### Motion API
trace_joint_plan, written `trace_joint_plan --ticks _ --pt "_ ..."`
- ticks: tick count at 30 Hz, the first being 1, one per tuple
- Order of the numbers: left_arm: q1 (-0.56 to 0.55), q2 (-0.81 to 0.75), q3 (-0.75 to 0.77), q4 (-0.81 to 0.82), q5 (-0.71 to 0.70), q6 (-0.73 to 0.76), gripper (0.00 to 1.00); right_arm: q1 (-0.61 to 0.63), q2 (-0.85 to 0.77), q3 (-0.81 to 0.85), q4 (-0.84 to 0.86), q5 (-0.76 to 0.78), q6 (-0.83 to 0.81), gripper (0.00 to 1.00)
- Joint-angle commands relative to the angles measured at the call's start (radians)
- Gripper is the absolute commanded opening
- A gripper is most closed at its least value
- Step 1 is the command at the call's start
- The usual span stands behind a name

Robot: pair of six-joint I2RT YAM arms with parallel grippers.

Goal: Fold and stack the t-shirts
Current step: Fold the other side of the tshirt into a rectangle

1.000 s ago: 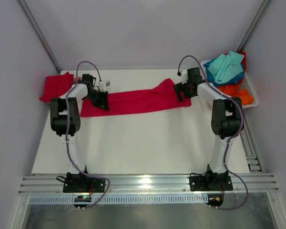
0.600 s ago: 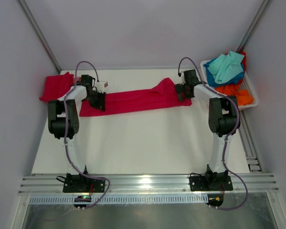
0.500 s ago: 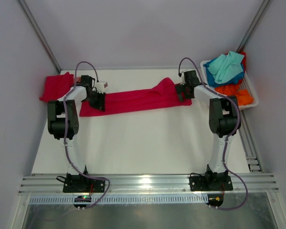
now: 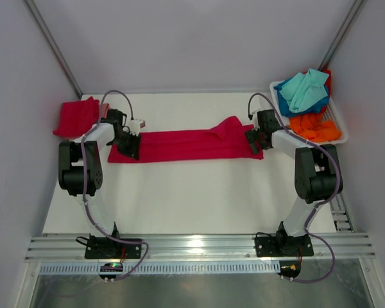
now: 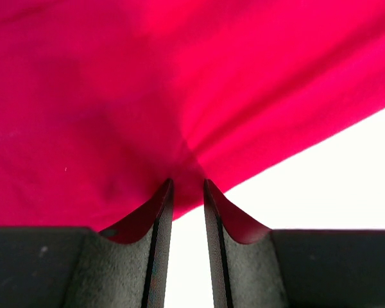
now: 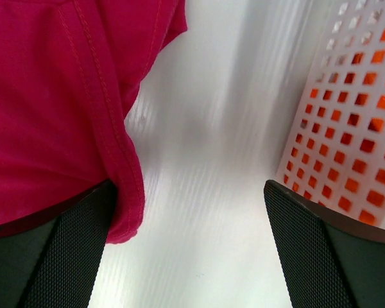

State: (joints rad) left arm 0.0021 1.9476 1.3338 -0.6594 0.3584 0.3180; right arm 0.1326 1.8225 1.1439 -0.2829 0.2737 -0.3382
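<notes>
A red t-shirt (image 4: 186,142), folded into a long strip, lies across the far part of the white table. My left gripper (image 4: 128,146) is at the strip's left end. In the left wrist view its jaws (image 5: 187,184) stand nearly together, and the red cloth (image 5: 179,77) puckers at their tips. My right gripper (image 4: 255,141) is at the strip's right end. In the right wrist view it (image 6: 189,187) is wide open, with the shirt's stitched hem (image 6: 119,154) lying against its left finger. A second red shirt (image 4: 77,115) lies folded at the far left.
A white mesh basket (image 4: 340,131) at the far right holds teal (image 4: 306,88), blue and orange (image 4: 317,125) shirts. Its wall shows in the right wrist view (image 6: 353,96), close to my right finger. The enclosure walls stand close on both sides.
Both grippers have moved toward the near edge, and the red strip has come with them. The right arm has also shifted a little to the right.
</notes>
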Motion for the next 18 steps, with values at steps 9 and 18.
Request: trace_joint_plan --ticks 9,18 --pt "0.012 -0.122 0.011 -0.118 -0.006 0.058 0.29 -0.021 -0.14 0.085 -0.045 -0.088 -0.004 0.99" --pt "0.012 0.013 0.205 -0.037 0.044 -0.054 0.29 0.007 0.036 0.338 -0.104 -0.304 0.051 0.99"
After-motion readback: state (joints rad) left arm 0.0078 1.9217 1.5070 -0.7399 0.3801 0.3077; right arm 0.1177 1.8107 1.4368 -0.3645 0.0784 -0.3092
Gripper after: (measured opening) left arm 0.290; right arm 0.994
